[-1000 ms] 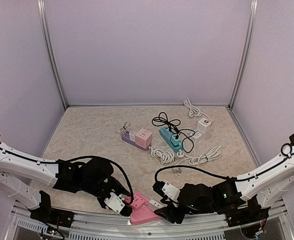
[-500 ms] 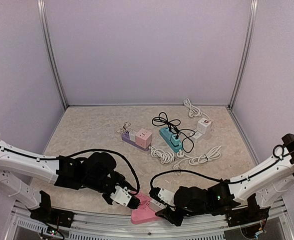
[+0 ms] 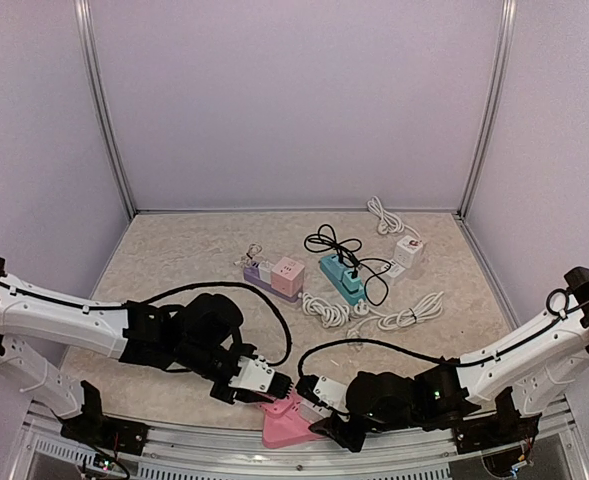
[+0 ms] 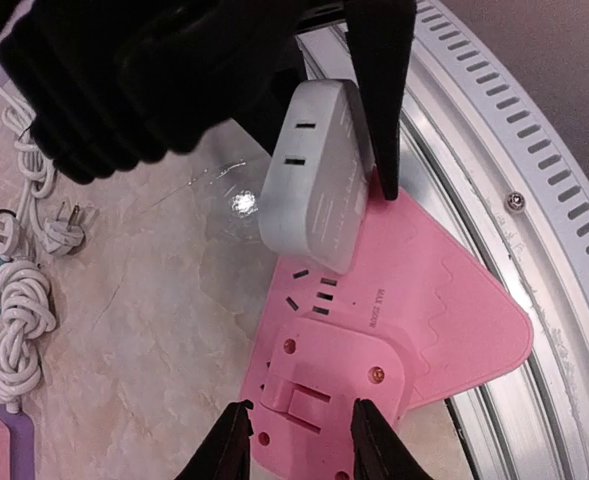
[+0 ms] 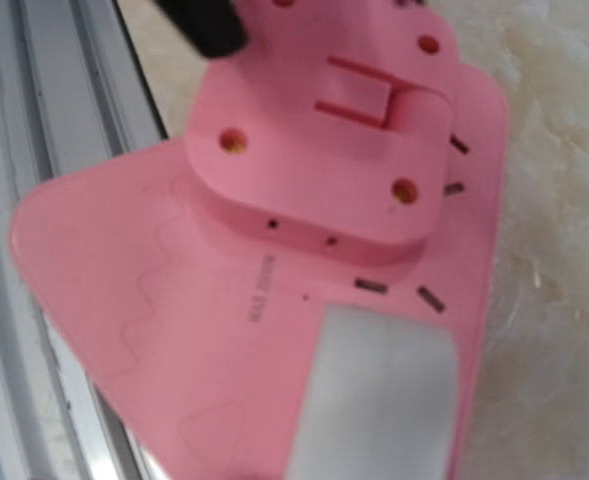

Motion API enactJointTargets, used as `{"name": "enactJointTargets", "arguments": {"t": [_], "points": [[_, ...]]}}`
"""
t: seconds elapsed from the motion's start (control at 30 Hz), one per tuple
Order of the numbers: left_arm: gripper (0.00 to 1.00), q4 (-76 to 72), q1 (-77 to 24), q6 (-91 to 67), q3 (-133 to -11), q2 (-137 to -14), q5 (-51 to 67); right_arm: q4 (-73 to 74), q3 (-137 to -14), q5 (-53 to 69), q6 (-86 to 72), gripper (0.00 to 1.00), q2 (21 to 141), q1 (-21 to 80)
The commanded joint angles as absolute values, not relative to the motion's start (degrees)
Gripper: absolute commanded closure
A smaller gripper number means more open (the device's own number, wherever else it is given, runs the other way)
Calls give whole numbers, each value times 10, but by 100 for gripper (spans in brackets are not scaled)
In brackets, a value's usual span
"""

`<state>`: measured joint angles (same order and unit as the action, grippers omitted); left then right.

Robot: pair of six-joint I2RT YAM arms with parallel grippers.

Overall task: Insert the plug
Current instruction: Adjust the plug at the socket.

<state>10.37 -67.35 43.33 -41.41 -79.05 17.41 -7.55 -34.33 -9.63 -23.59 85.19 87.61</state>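
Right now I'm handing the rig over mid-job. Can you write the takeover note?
Grippers: the left gripper is partly open above the raised block of the pink power strip. The right gripper is shut on the white plug.
Where: the strip lies at the near edge of the table. The plug sits tilted over the strip's sockets.
Done: plug gripped and at the strip.
Left: the prongs are hidden, so I cannot tell if the plug is seated. Probably align it, press it home, then release.

White plug over pink power strip (near edge)
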Motion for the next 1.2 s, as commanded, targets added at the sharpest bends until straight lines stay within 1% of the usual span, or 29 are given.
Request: {"name": "enactJointTargets", "arguments": {"t": [0.0, 0.03, 0.1, 0.13, 0.23, 0.3, 0.33, 0.4, 0.5, 0.6, 0.73, 0.77, 0.97, 1.17], "points": [[67, 129, -665, 442, -441, -807, 190, -77, -343, -101, -234, 69, 845, 873], [65, 152, -665, 483, -441, -806, 199, -79, -340, -102, -235, 68, 843, 872], [54, 227, -674, 599, -437, -797, 208, -83, -337, -102, -235, 65, 839, 873], [50, 242, -680, 627, -429, -792, 195, -84, -336, -103, -234, 64, 839, 872], [46, 206, -681, 615, -420, -786, 172, -81, -345, -101, -224, 64, 844, 873], [38, 174, -688, 634, -406, -786, 157, -76, -351, -98, -221, 64, 851, 873], [36, 155, -691, 652, -399, -786, 146, -75, -355, -98, -221, 63, 854, 872], [34, 112, -693, 656, -387, -796, 118, -76, -355, -96, -224, 63, 857, 872], [36, 51, -689, 659, -370, -809, 80, -86, -349, -97, -231, 63, 854, 872], [39, 41, -688, 658, -368, -811, 70, -89, -347, -100, -230, 64, 852, 872], [51, 48, -686, 641, -378, -806, 62, -88, -348, -100, -224, 64, 856, 871], [52, 59, -686, 637, -384, -804, 63, -88, -348, -100, -223, 64, 858, 871], [58, 87, -683, 593, -417, -805, 67, -91, -350, -99, -221, 64, 864, 870], [59, 146, -679, 528, -468, -817, 118, -92, -350, -102, -216, 64, 862, 871]]}}
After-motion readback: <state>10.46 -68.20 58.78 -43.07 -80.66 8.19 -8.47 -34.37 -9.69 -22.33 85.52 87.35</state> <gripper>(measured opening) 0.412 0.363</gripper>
